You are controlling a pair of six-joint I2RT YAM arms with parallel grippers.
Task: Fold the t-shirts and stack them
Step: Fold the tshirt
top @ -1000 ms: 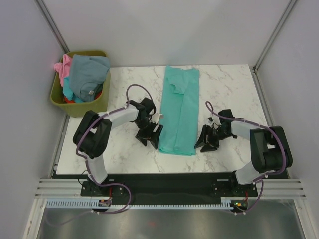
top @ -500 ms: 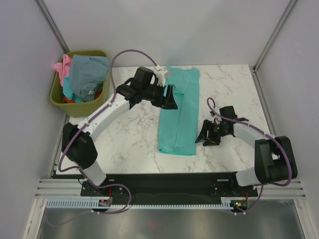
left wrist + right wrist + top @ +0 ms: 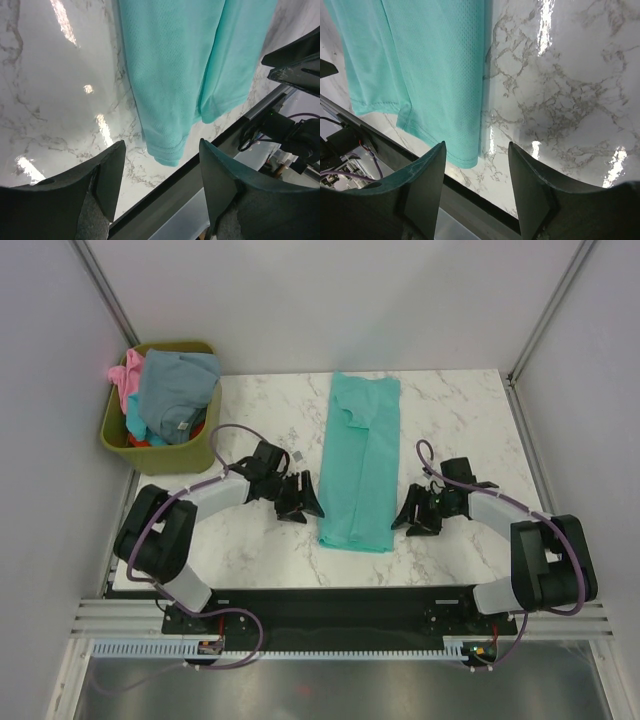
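The long teal cloth t-shirt [image 3: 360, 465], folded lengthwise into a narrow strip, lies flat at the middle of the frame on the white marble counter [image 3: 465, 410], its hem toward the lower edge. The left tool [image 3: 303, 500] sits just left of that hem, jaws apart and empty. The right tool [image 3: 408, 520] flanks the other side, likewise spread and holding nothing. At upper left, an olive-green plastic bin [image 3: 118, 432] holds a crumpled grey-blue t-shirt [image 3: 175, 390], a pink t-shirt [image 3: 122, 373] and, seemingly, a red-orange t-shirt [image 3: 143, 440] underneath.
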